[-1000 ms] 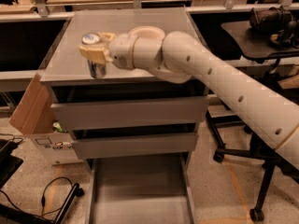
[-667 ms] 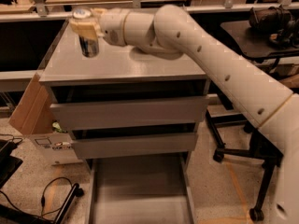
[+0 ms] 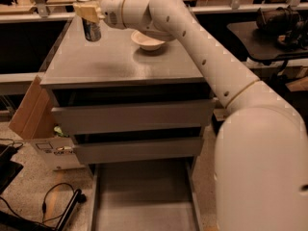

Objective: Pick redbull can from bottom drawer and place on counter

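The redbull can (image 3: 90,29) is upright, blue and silver with a shiny top, at the far left of the grey counter (image 3: 120,64). My gripper (image 3: 87,11) is shut on the can's upper part, and the white arm reaches in from the right. The can's base hangs well above the counter. The bottom drawer (image 3: 144,196) is pulled out below, a shallow grey tray with nothing in it.
A white bowl (image 3: 149,41) sits on the counter behind the arm. Two shut grey drawers (image 3: 132,119) are above the open one. A cardboard box (image 3: 31,112) leans at the cabinet's left. Cables lie on the floor at lower left.
The arm has carried the can from the counter's front left toward its far left edge. The white bowl has come into view behind the arm.
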Robot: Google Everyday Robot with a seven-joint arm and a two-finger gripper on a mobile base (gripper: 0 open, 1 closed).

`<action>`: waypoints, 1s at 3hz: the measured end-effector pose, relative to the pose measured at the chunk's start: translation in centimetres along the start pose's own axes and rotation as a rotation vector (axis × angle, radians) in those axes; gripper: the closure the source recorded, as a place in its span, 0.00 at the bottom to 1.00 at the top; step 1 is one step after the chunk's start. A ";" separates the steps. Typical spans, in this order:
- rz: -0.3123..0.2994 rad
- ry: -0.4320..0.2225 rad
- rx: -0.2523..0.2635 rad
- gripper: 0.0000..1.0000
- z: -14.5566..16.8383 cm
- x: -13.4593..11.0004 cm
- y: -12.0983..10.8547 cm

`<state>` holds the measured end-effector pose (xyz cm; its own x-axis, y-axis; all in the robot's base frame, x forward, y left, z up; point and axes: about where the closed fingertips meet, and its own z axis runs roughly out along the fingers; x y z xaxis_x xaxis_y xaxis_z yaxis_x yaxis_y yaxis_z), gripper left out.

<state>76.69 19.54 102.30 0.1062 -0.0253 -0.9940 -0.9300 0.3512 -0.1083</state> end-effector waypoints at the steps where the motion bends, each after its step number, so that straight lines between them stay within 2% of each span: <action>1: 0.036 0.051 0.041 1.00 0.5 3.3 -3.4; 2: 0.066 0.079 0.089 1.00 -0.2 5.7 -5.7; 3: 0.107 0.134 0.158 0.98 -3.0 11.6 -6.4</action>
<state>82.82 14.16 91.39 -0.0474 -0.1008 -0.9938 -0.8659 0.5001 -0.0094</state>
